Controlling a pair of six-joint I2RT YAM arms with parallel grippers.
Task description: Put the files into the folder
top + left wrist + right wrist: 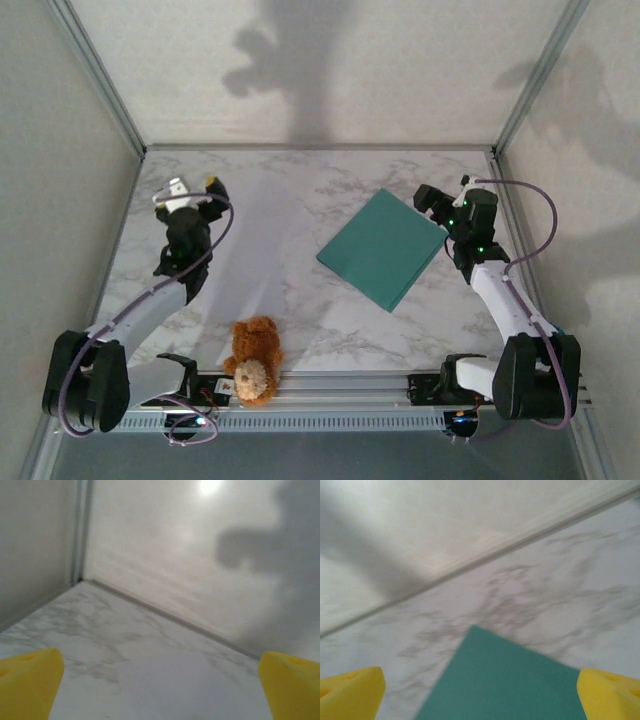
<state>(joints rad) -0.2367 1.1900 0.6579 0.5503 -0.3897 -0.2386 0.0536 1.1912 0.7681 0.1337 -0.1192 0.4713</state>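
Top external: folder and files lie apart; bare table between.

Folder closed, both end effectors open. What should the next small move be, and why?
Probably lower the right end effector to the folder corner beside it and lift the cover: the folder lies closed, that end effector hovers open at its edge, and the files lie apart to its left.

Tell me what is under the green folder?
The folder lies flat and closed on the marble table. Marble shows around it. Whatever is right beneath it, or inside it, is covered by its teal cover.
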